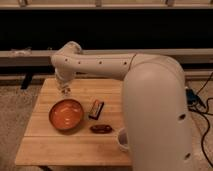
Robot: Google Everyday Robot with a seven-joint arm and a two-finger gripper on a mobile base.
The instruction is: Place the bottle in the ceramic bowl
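Observation:
The glossy orange ceramic bowl (pixel 66 114) sits on the left half of the wooden table (pixel 45 150). My white arm reaches across from the right to the table's far left. My gripper (pixel 63 88) hangs down from the wrist, well above the table and just behind the bowl's far rim. A small pale bottle (pixel 64 91) shows at its tip, held upright and mostly hidden by the gripper. It is outside the bowl.
A dark snack packet (pixel 96 109) lies right of the bowl, and a brown item (pixel 101 128) lies in front of it. A white cup (pixel 121 140) is half hidden by my arm. A blue device (pixel 192 97) and cables lie on the floor at right.

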